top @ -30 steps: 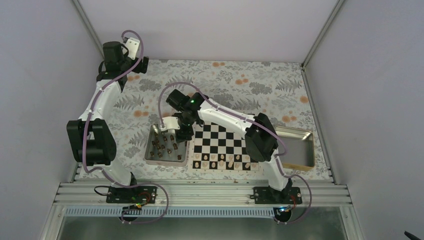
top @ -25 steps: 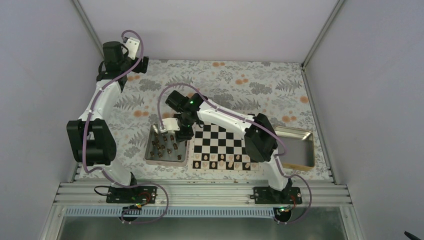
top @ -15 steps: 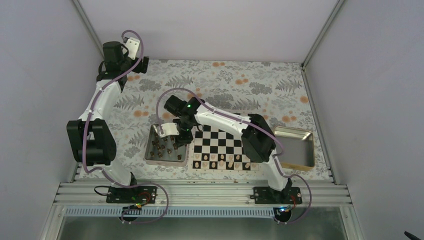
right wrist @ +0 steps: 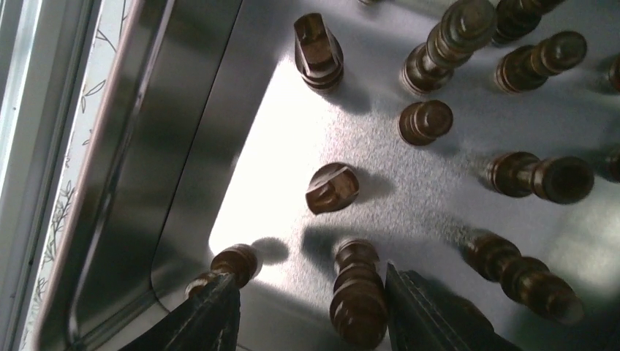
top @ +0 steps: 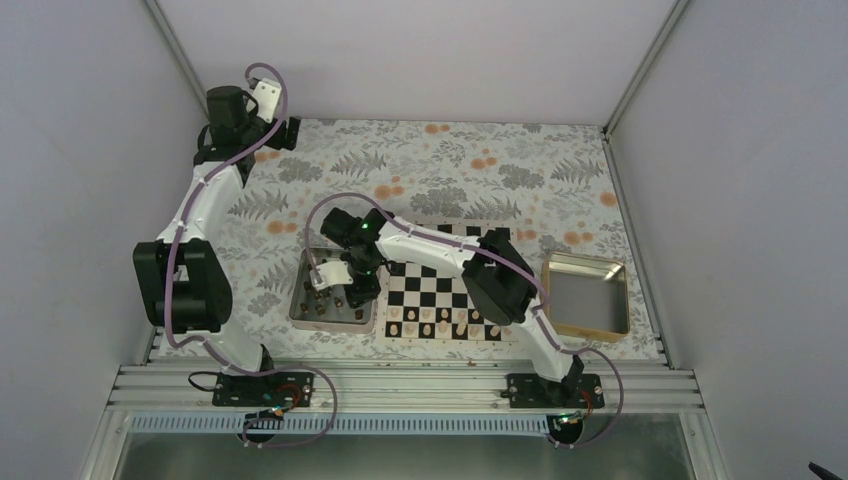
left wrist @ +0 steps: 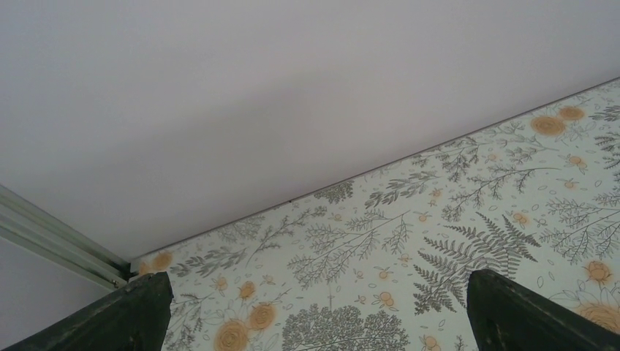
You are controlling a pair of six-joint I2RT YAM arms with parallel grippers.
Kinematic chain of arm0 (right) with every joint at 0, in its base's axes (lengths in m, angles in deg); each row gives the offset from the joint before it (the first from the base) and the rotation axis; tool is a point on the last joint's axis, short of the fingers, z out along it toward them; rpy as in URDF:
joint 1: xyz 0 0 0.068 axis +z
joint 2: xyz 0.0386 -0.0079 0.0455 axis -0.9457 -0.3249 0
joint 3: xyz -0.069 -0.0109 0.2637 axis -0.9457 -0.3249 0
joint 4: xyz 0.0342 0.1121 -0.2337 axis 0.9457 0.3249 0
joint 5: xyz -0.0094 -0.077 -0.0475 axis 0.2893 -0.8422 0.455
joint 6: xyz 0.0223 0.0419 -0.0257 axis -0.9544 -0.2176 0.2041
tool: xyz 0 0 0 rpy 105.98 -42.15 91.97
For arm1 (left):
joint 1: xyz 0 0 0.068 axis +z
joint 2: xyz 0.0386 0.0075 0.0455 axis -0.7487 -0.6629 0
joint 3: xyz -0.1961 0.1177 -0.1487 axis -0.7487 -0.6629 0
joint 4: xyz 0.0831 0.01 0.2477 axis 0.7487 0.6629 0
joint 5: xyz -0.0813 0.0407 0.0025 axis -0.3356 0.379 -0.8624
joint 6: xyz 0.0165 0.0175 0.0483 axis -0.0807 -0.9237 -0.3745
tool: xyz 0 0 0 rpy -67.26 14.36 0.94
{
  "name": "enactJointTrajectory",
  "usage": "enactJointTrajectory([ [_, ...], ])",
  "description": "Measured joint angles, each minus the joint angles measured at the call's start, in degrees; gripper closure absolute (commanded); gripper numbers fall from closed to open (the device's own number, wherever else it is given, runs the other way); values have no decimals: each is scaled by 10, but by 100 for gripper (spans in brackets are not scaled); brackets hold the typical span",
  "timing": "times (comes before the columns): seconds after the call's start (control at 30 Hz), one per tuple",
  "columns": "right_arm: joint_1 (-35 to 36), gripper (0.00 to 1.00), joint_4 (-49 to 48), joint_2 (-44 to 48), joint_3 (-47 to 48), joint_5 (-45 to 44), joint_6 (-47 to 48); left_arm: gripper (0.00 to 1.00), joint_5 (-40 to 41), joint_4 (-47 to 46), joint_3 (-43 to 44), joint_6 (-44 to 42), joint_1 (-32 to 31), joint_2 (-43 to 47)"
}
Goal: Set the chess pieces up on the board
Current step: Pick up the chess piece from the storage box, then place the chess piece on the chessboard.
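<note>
Fingers, right arm: your right gripper (right wrist: 307, 284) has its fingers (right wrist: 208, 322) parted low inside the metal tray (right wrist: 124, 146), one on each side of a dark brown piece (right wrist: 358, 300). They are not clamped on it. The piece sits close against the finger on the right of the wrist view, and bare metal shows between it and the other finger.
Fingers, left arm: your left gripper (left wrist: 316, 281) is spread wide with nothing between its fingers (left wrist: 139, 314). It hangs over the floral cloth (left wrist: 439, 241) near the far left corner, well apart from the trays.
Chess pieces: the dark brown chess pieces (top: 322, 300) are scattered in the metal tray. From the right wrist you see several beyond the fingers, and a small one (right wrist: 235, 262) just beside the left-side fingertip.
Board: the board (top: 432, 285) lies just right of the metal tray, between it and a second tray (top: 548, 297).
Cream pieces: pale cream pieces (top: 440, 325) stand along the board's near rows.
Right arm: it reaches over the board to the metal tray.
</note>
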Motion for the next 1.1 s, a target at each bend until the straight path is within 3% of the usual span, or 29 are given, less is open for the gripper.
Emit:
enactJointTrajectory([
  [0.1, 5, 52, -7, -5, 0, -1, -2, 0, -5, -3, -5, 0, 0, 5],
  [0.27, 8, 73, -13, -10, 3, -4, -7, 0, -7, -7, -12, 0, 0, 19],
  [0.43, 8, 87, -16, -16, 6, -11, -14, 0, -9, -7, -12, 0, 0, 28],
  [0.67, 7, 89, -10, -16, 18, -22, -18, 0, -16, -7, -12, 0, 0, 29],
  [0.87, -5, 89, 41, -12, 97, -6, -16, 0, -19, -7, -12, 0, 0, 29],
  [1.1, -75, 89, 74, 48, 160, -3, -14, 0, -19, -7, -12, 0, 0, 29],
])
